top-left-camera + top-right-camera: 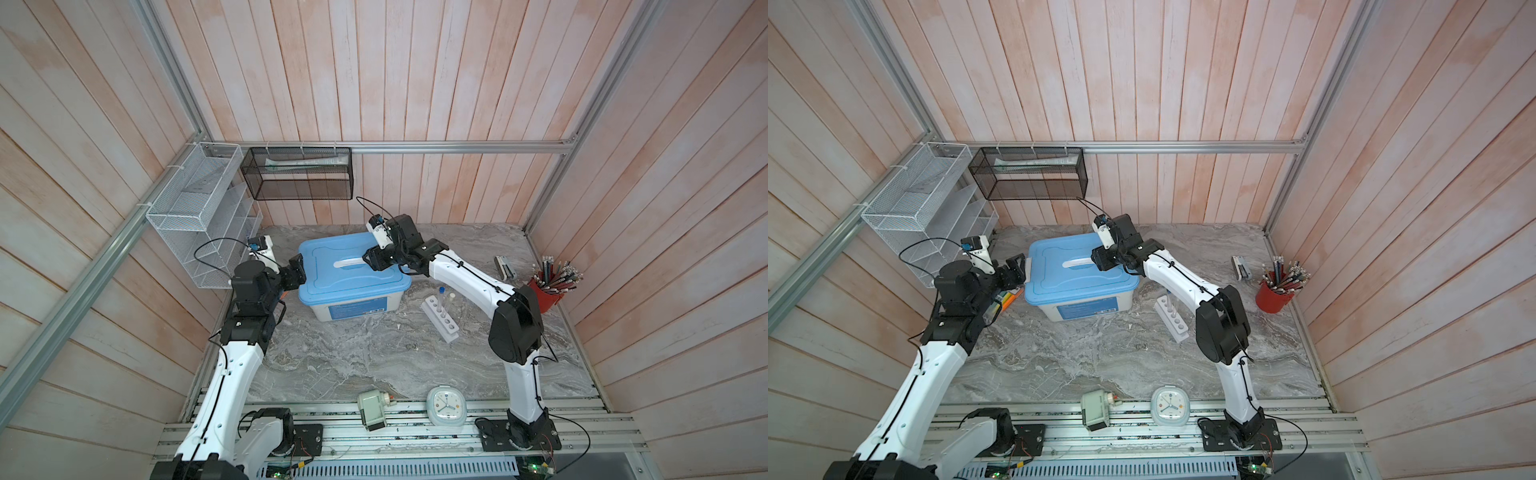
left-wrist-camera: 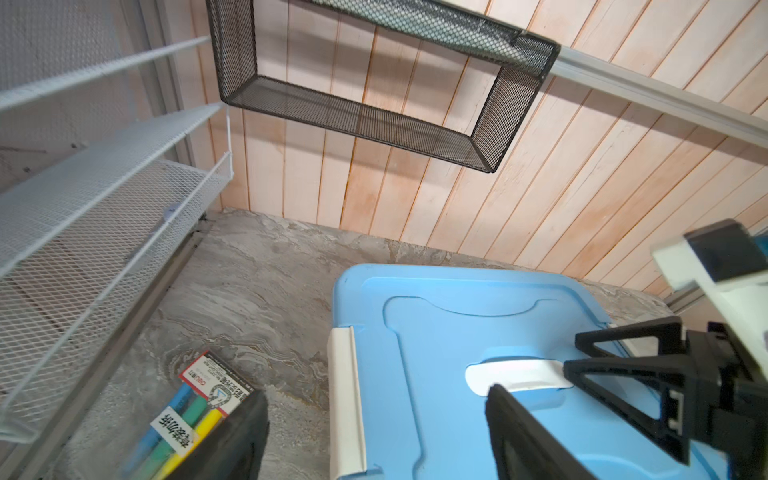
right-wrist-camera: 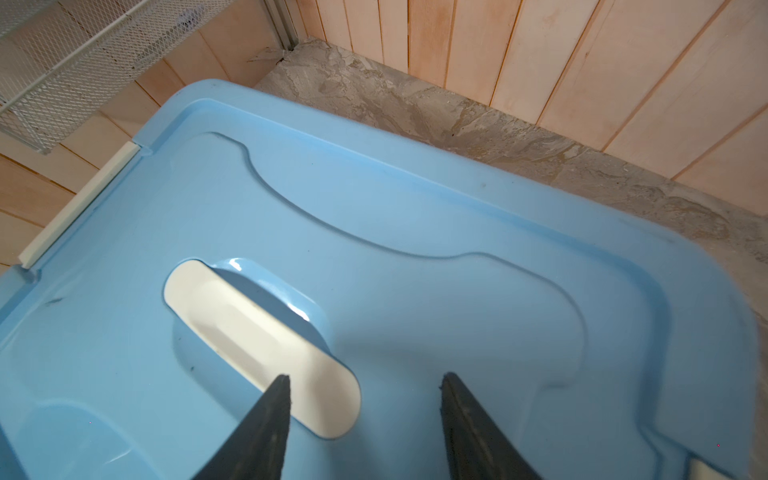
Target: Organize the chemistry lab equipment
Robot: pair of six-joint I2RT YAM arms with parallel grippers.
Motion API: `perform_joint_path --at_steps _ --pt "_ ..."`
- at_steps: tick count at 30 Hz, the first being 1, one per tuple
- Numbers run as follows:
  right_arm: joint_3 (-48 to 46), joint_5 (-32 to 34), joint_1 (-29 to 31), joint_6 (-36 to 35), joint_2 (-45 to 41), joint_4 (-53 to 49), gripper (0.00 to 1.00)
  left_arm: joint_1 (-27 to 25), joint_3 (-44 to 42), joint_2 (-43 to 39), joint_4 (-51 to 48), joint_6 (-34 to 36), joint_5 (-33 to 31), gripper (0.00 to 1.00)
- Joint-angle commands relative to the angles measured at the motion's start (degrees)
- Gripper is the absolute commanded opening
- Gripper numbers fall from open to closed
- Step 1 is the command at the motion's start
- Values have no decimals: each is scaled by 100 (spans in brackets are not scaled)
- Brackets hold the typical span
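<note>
Top views, one bin point(image 1: 332, 284), one rack point(image 1: 449, 328), two tubes point(image 1: 441, 299), left end effector point(image 1: 301, 271) apart, right end effector point(image 1: 366, 258) apart.

Pale clock point(image 1: 446, 406) sits at counter point(image 1: 353, 365) front edge. Grey-green sharpener-like gadget point(image 1: 372, 409) just L of clock. Red cup w/ pencils point(image 1: 546, 293) and stapler point(image 1: 505, 267) far back-R of clock. Marker pack point(image 1: 1008, 298) far back-L. White wire shelf point(image 1: 199, 208) and black mesh basket point(image 1: 297, 174) on walls beyond.

Left arm point(image 1: 226, 376), right arm point(image 1: 465, 274) inward, jaws apart
</note>
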Motion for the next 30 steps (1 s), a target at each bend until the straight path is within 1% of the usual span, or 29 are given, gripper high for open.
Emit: perform_joint_path --at_steps 1,3,5,8,10,14,16,21,23,25,27,28,30 --pt "210 4 -107 -132 -314 -119 63 40 -326 -334 720 -92 -263 96" --pt "205 -117 -152 -132 -455 -62 66 41 -454 -489 834 -175 -329 99" --pt "46 -107 -162 -151 -675 96 70 41 -599 -648 928 -305 -546 100" --pt "-402 19 -166 -210 -1112 437 76 37 -975 -920 1228 -494 -1172 100" --pt "-861 77 -205 -255 -1512 730 80 41 -1356 -1187 1504 -665 -1586 100" --pt "-1902 283 -336 -267 -2418 1390 84 32 -2313 -1785 2321 -898 -1950 100" --pt "-2480 451 -484 -272 -2935 1774 87 6 -2669 -1936 2585 -887 -2253 100" --pt "-3647 763 -977 -133 -3985 2441 90 -159 -2980 -1942 2703 -493 -2655 100" --pt "-4107 1064 -1142 -132 -4342 2687 91 -170 -3082 -1966 2735 -480 -2801 100" --pt "-4616 1443 -1311 -140 -4742 2943 94 -181 -3292 -1991 2900 -458 -2883 100" --pt "-5031 1669 -1508 -88 -5070 3097 96 -192 -3436 -1993 2944 -443 -2910 100" --pt "-5251 1709 -1637 -14 -5224 3161 98 -207 -3503 -1976 2943 -424 -2950 100" --pt "-5596 1629 -1909 106 -5449 3251 98 -232 -3621 -1935 2967 -377 -3002 100"
